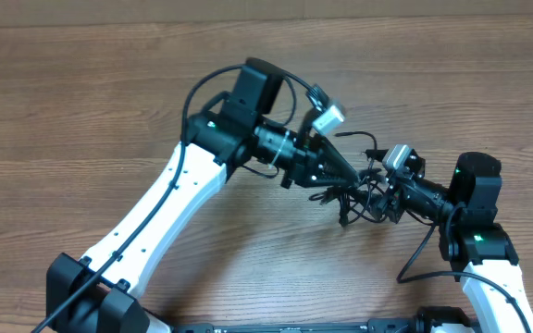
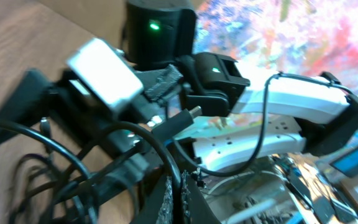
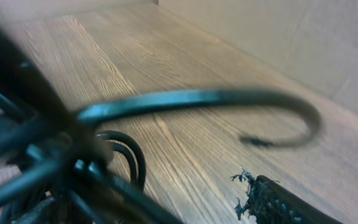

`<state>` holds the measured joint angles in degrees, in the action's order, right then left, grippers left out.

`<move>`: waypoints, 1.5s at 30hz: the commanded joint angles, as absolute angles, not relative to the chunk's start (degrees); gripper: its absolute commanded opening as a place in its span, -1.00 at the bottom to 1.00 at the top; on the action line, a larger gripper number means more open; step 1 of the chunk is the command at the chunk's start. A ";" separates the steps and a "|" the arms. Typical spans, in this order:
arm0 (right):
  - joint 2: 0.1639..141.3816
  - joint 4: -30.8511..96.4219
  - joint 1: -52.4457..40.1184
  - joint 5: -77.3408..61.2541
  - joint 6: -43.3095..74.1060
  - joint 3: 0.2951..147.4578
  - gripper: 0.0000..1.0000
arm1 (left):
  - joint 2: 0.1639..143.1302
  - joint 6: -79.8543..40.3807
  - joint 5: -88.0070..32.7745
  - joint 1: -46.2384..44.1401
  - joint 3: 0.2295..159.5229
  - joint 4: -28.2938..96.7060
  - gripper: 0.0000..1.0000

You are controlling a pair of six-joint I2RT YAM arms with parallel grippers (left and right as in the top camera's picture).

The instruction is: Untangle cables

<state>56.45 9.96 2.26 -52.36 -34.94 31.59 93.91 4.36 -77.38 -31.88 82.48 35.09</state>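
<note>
Overhead, the cables hang over your table [image 1: 81,92] just right of centre. The left gripper [image 1: 350,175] has its jaws together, tip at the cables [image 1: 357,200], a black knot hanging in the air between the 2 grippers. The right gripper [image 1: 380,192] holds its jaws apart, strands looping just ahead.

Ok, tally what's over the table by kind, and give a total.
arms: 2
wrist cameras: 2
cable tangle: 1 (strands too knotted to count)
Total: 5
</note>
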 commanded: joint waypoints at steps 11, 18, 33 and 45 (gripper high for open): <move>56.27 11.00 2.26 -54.74 -32.51 32.71 -0.92 | 92.51 3.57 -73.45 -28.91 83.53 34.46 -0.92; 56.27 10.48 2.33 -57.08 -24.58 32.71 -0.93 | 92.51 1.17 -60.82 -25.21 83.50 35.73 0.99; 56.27 -0.99 2.33 -57.10 14.20 32.71 -0.93 | 92.51 -0.67 -47.86 -24.45 83.50 41.36 0.99; 56.29 -2.15 2.33 -58.89 19.77 32.71 -0.93 | 92.51 10.35 -60.82 -24.45 83.50 41.12 0.99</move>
